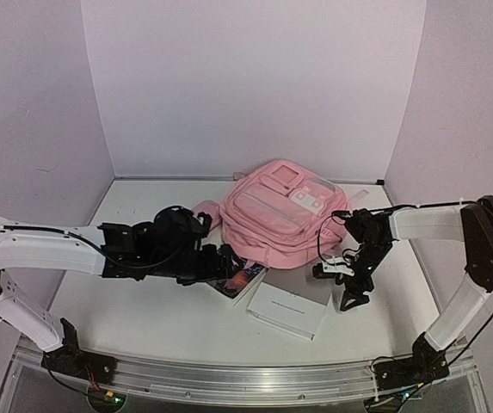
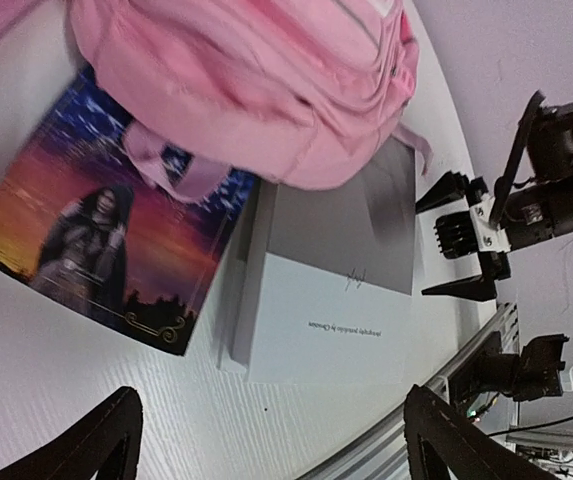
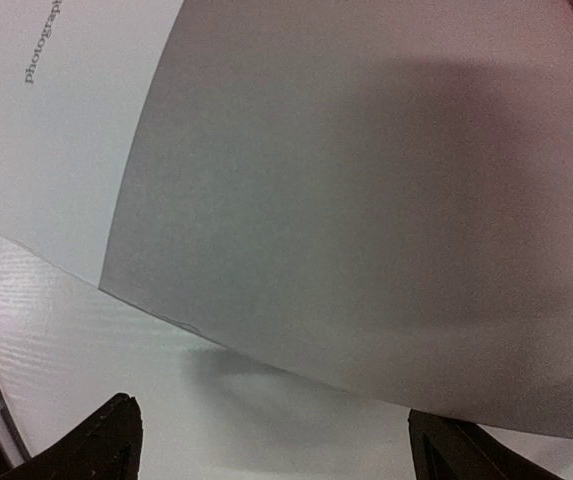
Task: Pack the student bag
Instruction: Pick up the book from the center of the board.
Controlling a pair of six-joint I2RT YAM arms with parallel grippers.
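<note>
Top external: student bag (image 1: 280, 215) lies mid-table (image 1: 160, 318) toward the back, its near edge overlapping an illustrated book (image 2: 96, 230) and a grey-white book (image 3: 366, 200). Left gripper (image 2: 276, 440) jaws apart, empty. Right gripper (image 3: 281, 445) jaws apart beside the grey-white book, seemingly clear of it.

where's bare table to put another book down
Free: the table back left, between left wall and pink backpack; the near strip between white book and front rail. Crowded: centre, where the backpack overlaps that book and the illustrated book.
</note>
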